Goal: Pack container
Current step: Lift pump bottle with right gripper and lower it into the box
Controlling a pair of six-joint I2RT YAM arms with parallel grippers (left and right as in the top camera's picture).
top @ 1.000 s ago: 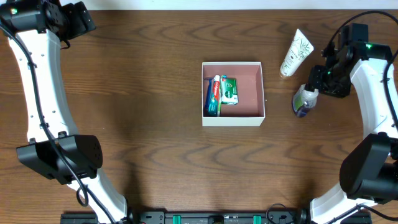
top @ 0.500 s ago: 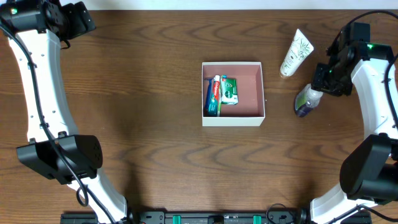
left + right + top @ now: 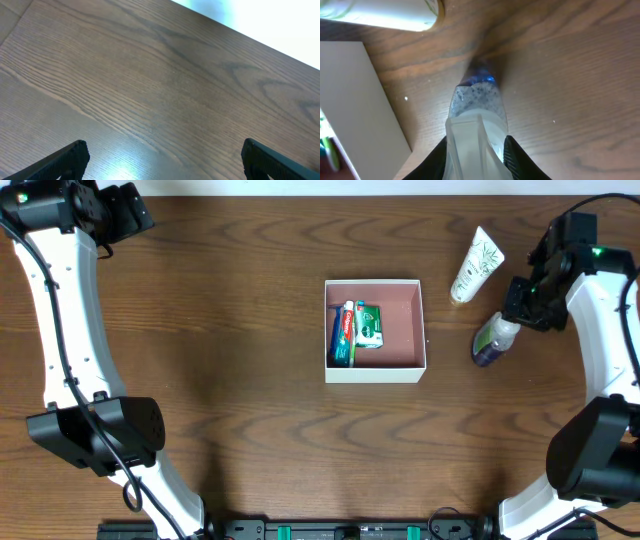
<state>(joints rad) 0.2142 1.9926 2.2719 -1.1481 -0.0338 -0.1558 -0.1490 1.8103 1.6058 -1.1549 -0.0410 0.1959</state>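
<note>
The container, a square white-walled box with a dusty-pink floor, sits mid-table and holds a toothpaste tube and a green pack in its left half. Its white wall shows in the right wrist view. My right gripper is shut on the clear cap end of a small bottle with a blue-purple base, right of the container. In the right wrist view the bottle sits between my fingers. My left gripper is open and empty over bare wood at the far left back corner.
A white tube with a leaf print lies at the back right, just beyond the bottle; its end shows in the right wrist view. The table's far edge is close to my left gripper.
My right gripper has shifted slightly toward the back with the bottle, whose base end now points more down-left. The left arm has not moved.
</note>
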